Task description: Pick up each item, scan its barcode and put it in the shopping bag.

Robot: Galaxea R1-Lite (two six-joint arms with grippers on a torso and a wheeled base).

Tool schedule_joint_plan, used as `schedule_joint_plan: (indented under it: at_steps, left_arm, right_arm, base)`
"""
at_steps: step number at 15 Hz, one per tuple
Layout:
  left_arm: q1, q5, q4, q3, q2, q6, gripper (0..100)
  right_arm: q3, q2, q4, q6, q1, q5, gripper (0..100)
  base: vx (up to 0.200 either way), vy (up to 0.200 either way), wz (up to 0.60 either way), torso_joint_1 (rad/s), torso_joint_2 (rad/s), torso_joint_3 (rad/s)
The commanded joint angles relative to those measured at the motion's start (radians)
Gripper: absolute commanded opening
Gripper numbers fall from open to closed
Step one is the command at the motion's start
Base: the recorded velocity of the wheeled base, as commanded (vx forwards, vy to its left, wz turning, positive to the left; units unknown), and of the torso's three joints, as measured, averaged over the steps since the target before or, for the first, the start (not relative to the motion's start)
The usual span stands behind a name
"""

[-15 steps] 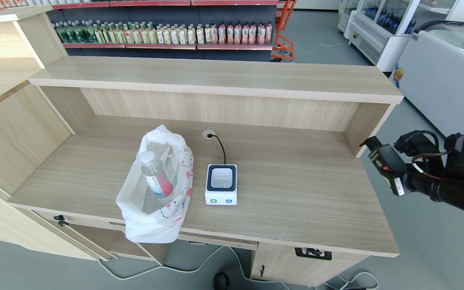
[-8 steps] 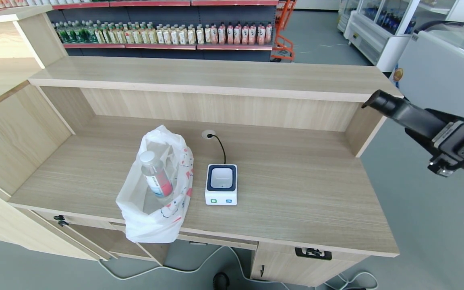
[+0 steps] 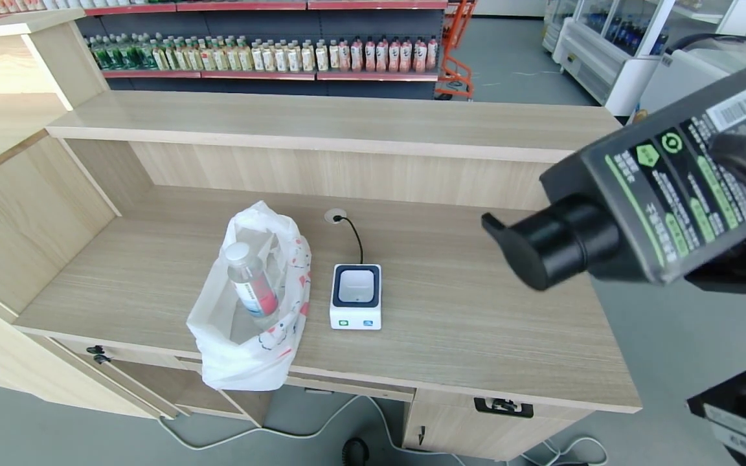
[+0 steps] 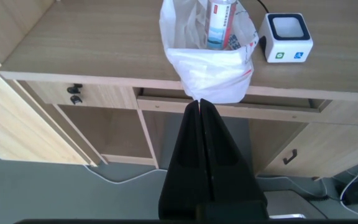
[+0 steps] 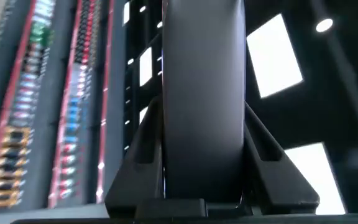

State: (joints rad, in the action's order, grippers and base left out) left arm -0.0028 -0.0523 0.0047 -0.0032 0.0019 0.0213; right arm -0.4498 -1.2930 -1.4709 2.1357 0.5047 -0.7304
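Observation:
A black bottle point(image 3: 658, 194) with a green-printed label and a barcode hangs close to the head camera, above the counter's right end, its black cap point(image 3: 541, 249) pointing left. My right gripper point(image 3: 729, 213) is shut on its body; in the right wrist view the black bottle point(image 5: 201, 74) stands between the fingers point(image 5: 135, 168). The white scanner point(image 3: 355, 296) sits mid-counter. Beside it on the left stands the open white shopping bag point(image 3: 250, 349) with a clear water bottle point(image 3: 251, 285) inside. My left gripper point(image 4: 201, 109) is shut and empty, in front of the counter, higher than its top.
The wooden counter point(image 3: 476, 310) has a raised ledge point(image 3: 347, 123) at the back and side walls. The scanner's cable point(image 3: 352, 236) runs to a grommet behind it. Drawers sit under the front edge. Freezers point(image 3: 703, 123) stand to the right, and drink shelves point(image 3: 269, 55) behind.
My right arm has risen from low beside the counter's right end and swung the black bottle up close to the head camera. Bag, scanner and water bottle have not moved.

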Motion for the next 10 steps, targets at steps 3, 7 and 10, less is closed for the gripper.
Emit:
schedule_joint_plan:
  at_steps: [3, 7, 10]
  left_arm:
    - [0.000, 0.000, 0.000, 0.000, 0.000, 0.000, 0]
    - [0.000, 0.000, 0.000, 0.000, 0.000, 0.000, 0]
    - [0.000, 0.000, 0.000, 0.000, 0.000, 0.000, 0]
  right_arm:
    - [0.003, -0.042, -0.037, 0.101, 0.144, -0.155, 0]
    - [0.006, -0.029, 0.003, 0.136, 0.146, -0.216, 0]
    - [0.008, 0.001, 0.007, 0.136, 0.146, -0.248, 0]
  base:
    - [0.000, 0.000, 0.00, 0.000, 0.00, 0.000]
    - [0.000, 0.000, 0.00, 0.000, 0.00, 0.000]
    - [0.000, 0.000, 0.00, 0.000, 0.00, 0.000]
